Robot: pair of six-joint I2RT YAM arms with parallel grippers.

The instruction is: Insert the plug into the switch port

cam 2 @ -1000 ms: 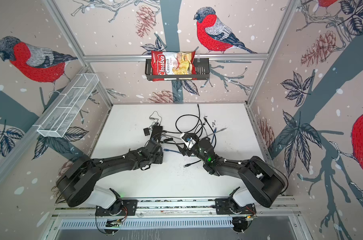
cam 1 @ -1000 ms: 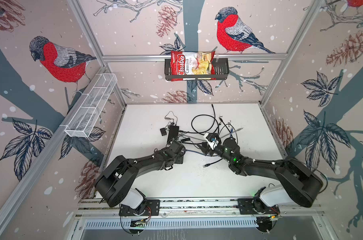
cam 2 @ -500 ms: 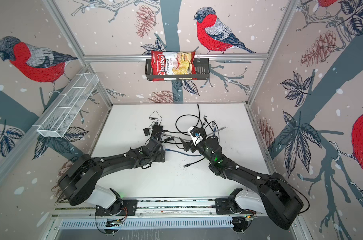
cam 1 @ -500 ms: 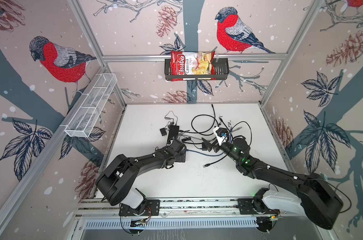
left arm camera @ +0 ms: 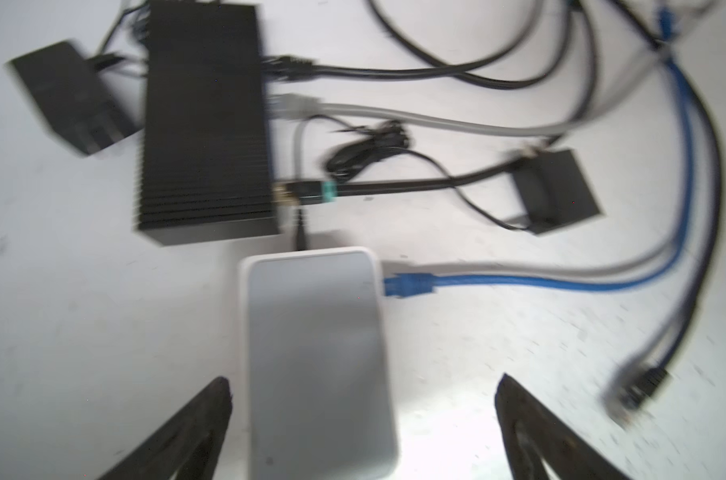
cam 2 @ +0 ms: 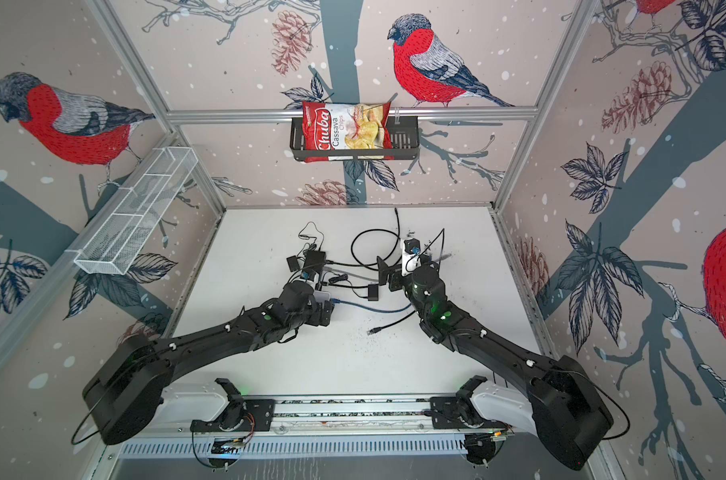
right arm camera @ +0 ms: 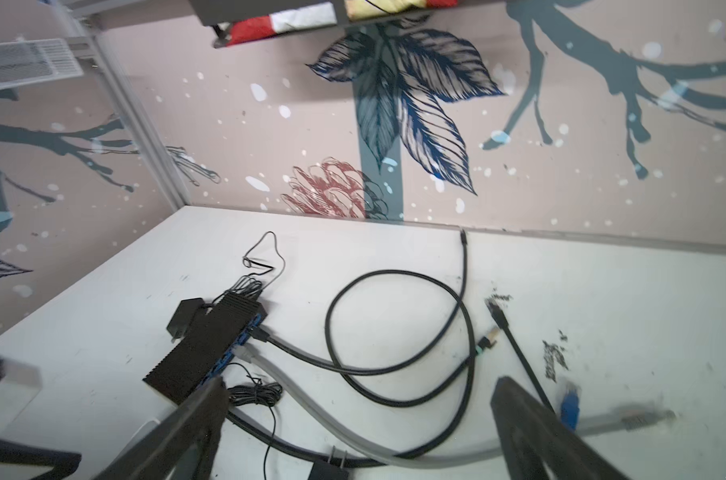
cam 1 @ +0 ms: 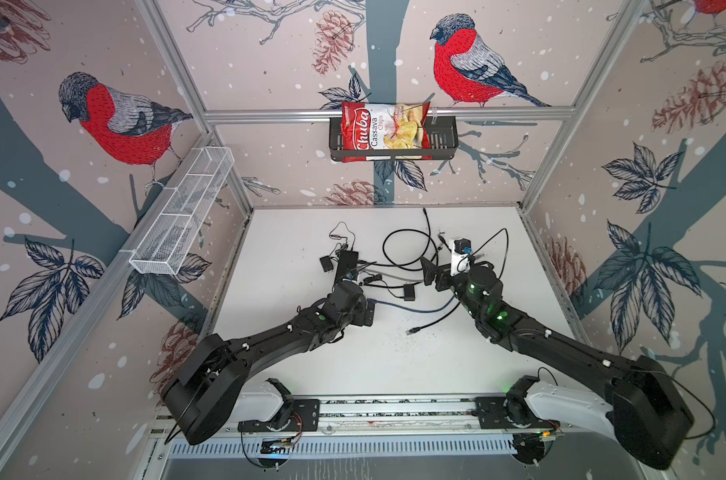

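"Blue braided cable (left arm camera: 561, 282) on the white tabletop (left arm camera: 82, 332), see it? Its moulded blue plug (left arm camera: 407, 284) sits right against the side of that pale grey flat box with rounded corners (left arm camera: 317, 357)."

"Seated in a port, or only touching?"

"Can't tell. The wrist picture is smeared there. Plug and box edge meet, that much is plain."

"And the left gripper (left arm camera: 363, 378)?"

"Let go, with its black fingers (left arm camera: 199, 428) spread wide, one on each side of the box's near end, and neither presses on it."

"The right gripper (right arm camera: 359, 384)?"

"Spread as well, with nothing between its jaws. It hangs over the cable tangle, well apart from the pale box. A second blue connector (right arm camera: 569, 403), badly blurred, shows just beside one of its fingers."

"What's the dark thing past the box?"

"Black ribbed metal block (left arm camera: 205, 120), just beyond the pale box. A thick black lead (left arm camera: 394, 75), a grey lead (left arm camera: 415, 118) and one with a teal band (left arm camera: 328, 193) run into its side. A small black adapter (left arm camera: 72, 95) lies on its far side. A loose black cable end (cam 1: 413, 331) lies on bare table between the two arms, touching nothing."
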